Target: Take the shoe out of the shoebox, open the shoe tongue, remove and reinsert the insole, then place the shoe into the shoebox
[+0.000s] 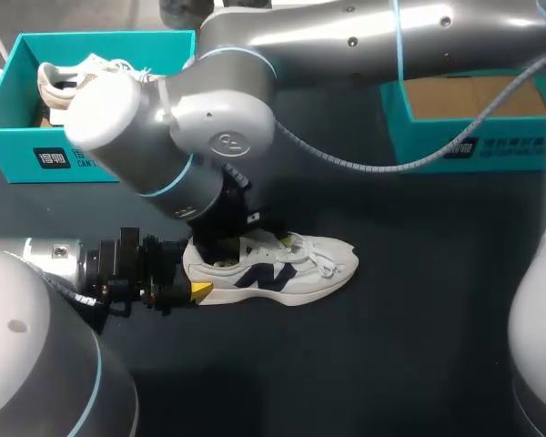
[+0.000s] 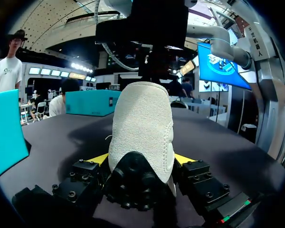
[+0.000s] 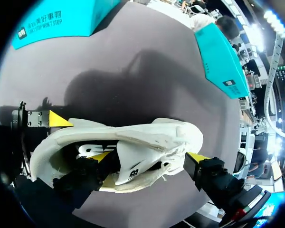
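A white shoe [image 1: 282, 269] with a dark logo lies on its sole in the middle of the dark table, toe to the right. My left gripper [image 1: 197, 280] comes in from the left and is shut on the heel [image 2: 141, 128], one yellow tip against each side. From the right, my right arm reaches over the shoe's opening, and its wrist hides part of its gripper in the head view. My right gripper [image 3: 149, 157] is open. One fingertip [image 3: 100, 156] is down inside the shoe and the other [image 3: 198, 157] is outside it. The tongue [image 3: 133, 164] lies between them.
A teal shoebox [image 1: 36, 137] stands at the back left with a second white shoe [image 1: 64, 82] in it. Another teal box [image 1: 473, 137] with a brown cardboard floor stands at the back right. Bare dark table lies in front of and to the right of the shoe.
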